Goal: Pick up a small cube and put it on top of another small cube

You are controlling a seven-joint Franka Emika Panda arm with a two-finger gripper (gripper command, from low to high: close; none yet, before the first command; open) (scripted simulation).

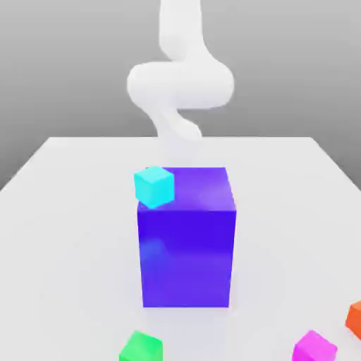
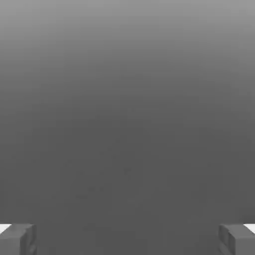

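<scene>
Between the two spread fingertips (image 2: 17, 239) of the gripper (image 2: 127, 240) lies bare grey floor; the pincer is released, grasping nothing. Well apart from it, the small magenta cube (image 1: 314, 347) sits at the white table (image 1: 63, 233) front edge, beside an orange cube (image 1: 355, 317).

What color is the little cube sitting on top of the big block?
Cyan, a light turquoise. The little cube shows best in the exterior view.

Pincer (image 2: 127, 239) wide open, arm (image 1: 180, 84) raised
</scene>
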